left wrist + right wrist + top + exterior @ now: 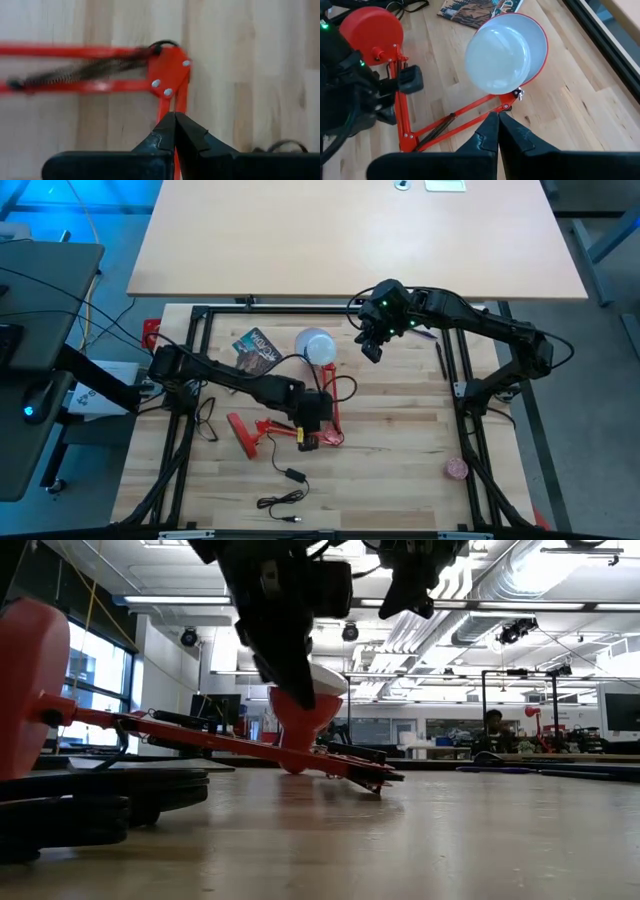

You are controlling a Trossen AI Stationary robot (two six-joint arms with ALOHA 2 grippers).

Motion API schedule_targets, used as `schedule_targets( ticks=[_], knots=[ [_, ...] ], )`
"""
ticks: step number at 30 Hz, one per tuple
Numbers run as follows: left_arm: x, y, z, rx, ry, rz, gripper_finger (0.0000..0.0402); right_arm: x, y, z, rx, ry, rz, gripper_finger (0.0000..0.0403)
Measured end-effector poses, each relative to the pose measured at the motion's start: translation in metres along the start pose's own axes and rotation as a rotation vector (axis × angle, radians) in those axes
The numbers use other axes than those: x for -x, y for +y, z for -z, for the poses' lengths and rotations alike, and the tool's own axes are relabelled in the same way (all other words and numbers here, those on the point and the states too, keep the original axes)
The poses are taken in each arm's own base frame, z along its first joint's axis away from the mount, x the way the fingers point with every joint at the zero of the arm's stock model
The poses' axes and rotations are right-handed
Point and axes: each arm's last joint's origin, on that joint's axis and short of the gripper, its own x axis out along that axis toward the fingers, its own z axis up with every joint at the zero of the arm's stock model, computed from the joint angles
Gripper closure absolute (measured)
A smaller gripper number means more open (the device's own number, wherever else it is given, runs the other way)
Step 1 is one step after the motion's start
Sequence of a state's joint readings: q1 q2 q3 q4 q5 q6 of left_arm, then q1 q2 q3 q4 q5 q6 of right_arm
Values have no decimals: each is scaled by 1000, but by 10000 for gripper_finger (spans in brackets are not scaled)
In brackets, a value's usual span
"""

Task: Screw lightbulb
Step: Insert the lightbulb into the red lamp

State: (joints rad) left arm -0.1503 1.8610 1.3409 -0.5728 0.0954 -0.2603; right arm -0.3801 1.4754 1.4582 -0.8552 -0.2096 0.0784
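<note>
While both arms reach over the wooden desk (400,480), the lightbulb (497,59) sits as a white dome inside the lamp shade (540,37), whose rim is red. The shade lies tipped on the desk toward the far edge, near the middle. The right gripper (371,350) hangs above the desk just beside the shade, on the side toward the right edge, apart from the bulb. Its two dark fingers (487,135) are pressed together with nothing between them.

The left gripper (316,415) is nearer the desk's centre, low over the red lamp arm (75,70), close to a riveted joint plate (169,74) where a coiled spring ends. Its fingers (165,137) are also pressed tight together, and I cannot tell whether they touch the lamp arm. The bulb lies between this gripper and the far edge, well apart from it.

A round red lamp base (371,31) rests on the desk past the left arm. A printed booklet (256,351) lies beside the shade toward the left edge; its cover lettering is too small to read. A black cable (285,485) trails near the front edge.
</note>
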Motion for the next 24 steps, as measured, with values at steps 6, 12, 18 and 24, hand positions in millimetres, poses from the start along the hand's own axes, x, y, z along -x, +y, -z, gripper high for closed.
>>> schedule_targets(
  ticks=[6, 12, 18, 24],
  knots=[
    [-6, -6, -5, 292, -57, 18, 402, 0, 0, -1, -14, -8, 0, 403],
    [-21, -23, 2, 439, -54, -5, 401, 0, 0, -1, -10, -11, 16, 403],
    [-36, -25, 12, 636, -27, -125, 402, 0, -1, -1, -17, -14, 24, 403],
    [-30, -27, 16, 651, -43, -188, 402, 0, -1, -1, -18, -15, 23, 403]
  ],
)
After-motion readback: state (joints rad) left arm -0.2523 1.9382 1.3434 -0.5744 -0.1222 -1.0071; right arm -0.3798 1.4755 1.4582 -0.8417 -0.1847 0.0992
